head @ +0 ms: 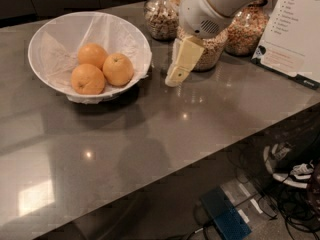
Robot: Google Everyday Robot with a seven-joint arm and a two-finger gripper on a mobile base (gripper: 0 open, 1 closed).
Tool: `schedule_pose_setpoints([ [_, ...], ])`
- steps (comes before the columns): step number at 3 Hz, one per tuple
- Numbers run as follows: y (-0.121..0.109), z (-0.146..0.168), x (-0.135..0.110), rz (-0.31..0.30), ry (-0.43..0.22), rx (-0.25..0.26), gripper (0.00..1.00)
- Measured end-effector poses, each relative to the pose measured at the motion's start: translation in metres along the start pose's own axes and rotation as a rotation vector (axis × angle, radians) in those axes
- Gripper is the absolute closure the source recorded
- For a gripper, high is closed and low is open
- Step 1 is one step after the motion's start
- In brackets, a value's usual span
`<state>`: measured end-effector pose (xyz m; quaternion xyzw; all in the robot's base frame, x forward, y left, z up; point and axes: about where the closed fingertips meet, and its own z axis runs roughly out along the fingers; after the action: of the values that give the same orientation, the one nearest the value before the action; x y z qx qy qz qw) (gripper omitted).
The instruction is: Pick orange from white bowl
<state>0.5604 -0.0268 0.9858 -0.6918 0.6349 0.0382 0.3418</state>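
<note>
Target orange (pixel 118 70): the paler one, stem dimple up. It sits in the white bowl (pixel 40 36), on the side facing my hand. It touches both deeper-orange fruits (pixel 92 54), and all three rest on the crinkled paper liner (pixel 55 59). The bowl stands toward the far left corner of the tabletop (pixel 150 144).

My hand (pixel 174 78) is outside the bowl, just beside the rim. It points down, well above the tabletop toward the far edge. Nothing is in it that I can see. Wide or narrow: cannot tell from this view. A cereal jar (pixel 207 51) stands right behind my wrist, with more jars along the far edge. A printed card (pixel 292 34) leans at the far right corner.

Step, as I judge it: reach not finished, grasp not begun. I have to move over the rim and come down on the orange.

Risks:
- Going in low would clip the rim and shove or tip the bowl.
- The fruits are packed tight, so closing off-centre could pinch a neighbour or squirt the target sideways.
- The loose paper could get caught in the grip and drag the liner and the other fruits up with it.
- A round, smooth skin may roll out of a shallow grip.
- A wide wrist swing could knock the jar behind.
</note>
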Motion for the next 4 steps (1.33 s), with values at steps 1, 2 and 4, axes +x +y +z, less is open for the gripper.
schedule_pose_setpoints([
  [1,-0.017,0.022,-0.018,0.052,-0.081,0.027,0.0],
  [2,-0.017,0.023,-0.018,0.052,-0.082,0.026,0.0],
  [4,-0.015,0.047,-0.045,0.025,-0.147,-0.014,0.0],
])
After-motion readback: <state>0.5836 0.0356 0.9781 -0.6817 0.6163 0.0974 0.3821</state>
